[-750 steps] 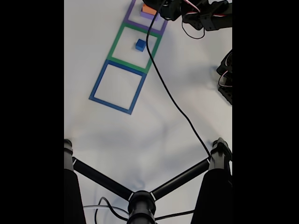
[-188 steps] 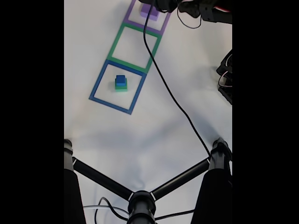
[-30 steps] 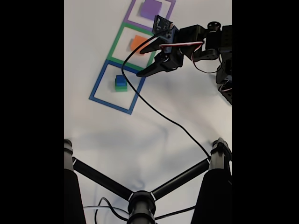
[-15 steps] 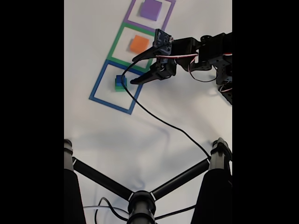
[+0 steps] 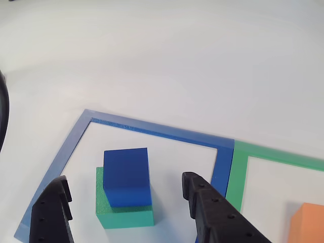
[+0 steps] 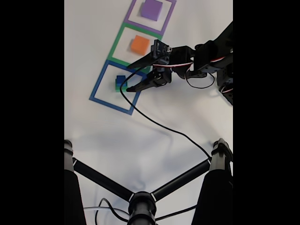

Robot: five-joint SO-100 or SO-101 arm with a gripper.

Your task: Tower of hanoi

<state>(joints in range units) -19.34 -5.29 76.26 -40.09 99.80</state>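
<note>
So the pincer (image 6: 130,76) has just swung down from the orange block (image 6: 139,44) and now hangs spread wide around the blue cube (image 5: 126,176), which sits on the green block (image 5: 123,209) in the blue tape square (image 6: 97,86). Orange is at 1 o'clock, the purple slab (image 6: 152,9) beyond it. Guessing blue gets lifted next. Plain white counter (image 6: 154,140), black tripod legs (image 6: 183,177) at 6.

I see a hobby robotics bench: plain white tabletop (image 6: 140,131), taped square outlines (image 6: 117,89), black tripod legs (image 6: 140,197), loose cable (image 6: 164,125).
</note>
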